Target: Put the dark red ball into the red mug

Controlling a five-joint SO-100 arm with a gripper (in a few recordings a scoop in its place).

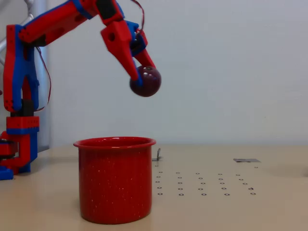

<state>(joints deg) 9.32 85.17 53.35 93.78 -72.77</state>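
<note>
The dark red ball (147,82) hangs high in the air, glossy and plum-coloured, held between the red fingers of my gripper (143,76), which is shut on it. The red-and-blue arm reaches in from the upper left. Below stands the red mug (115,180), upright on the table, bright red with fine white speckles and a rolled rim. The ball is well above the mug's rim and a little to the right of its middle, roughly over its right edge.
The arm's base (18,139) stands at the left edge on the beige table (240,207). Rows of small holes (202,185) mark the tabletop right of the mug. A small flat grey plate (246,160) lies further right, and a small metal bit (158,155) sits behind the mug.
</note>
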